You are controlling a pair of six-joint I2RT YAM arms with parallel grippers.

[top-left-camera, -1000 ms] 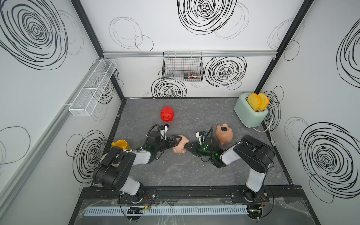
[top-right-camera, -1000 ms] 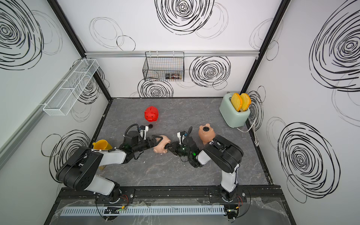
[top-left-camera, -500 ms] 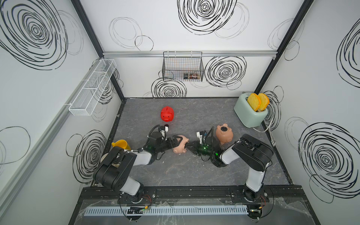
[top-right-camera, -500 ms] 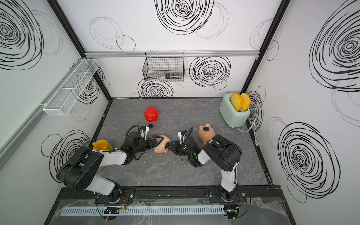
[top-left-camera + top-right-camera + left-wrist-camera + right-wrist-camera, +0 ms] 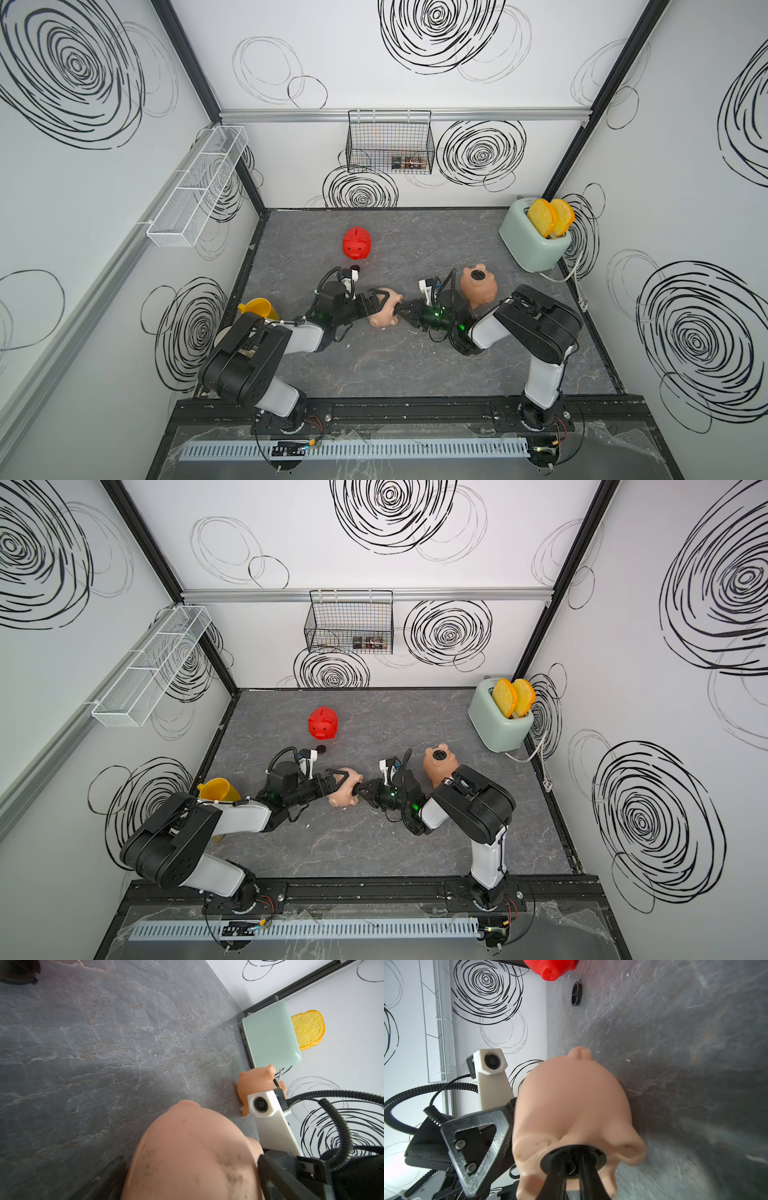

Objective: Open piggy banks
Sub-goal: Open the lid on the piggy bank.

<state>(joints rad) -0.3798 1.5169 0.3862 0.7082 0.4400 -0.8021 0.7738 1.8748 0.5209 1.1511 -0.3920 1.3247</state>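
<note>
The pale pink piggy bank lies on its side mid-table in both top views. My left gripper is clamped across its body, one finger pressed on its flank. My right gripper is shut on the ridge inside its black belly plug. The red piggy bank stands farther back, with a loose black plug beside it. Belly up behind my right arm lies the peach-tan piggy bank, its plug in place.
A mint toaster with two toast slices stands at the back right, its cord running along the right edge. A yellow cup sits by the left wall. A wire basket and a white mesh shelf hang on the walls.
The right gripper's fingers have drawn slightly closer together on the plug. Both arms and the pink piggy bank stay where they were.
</note>
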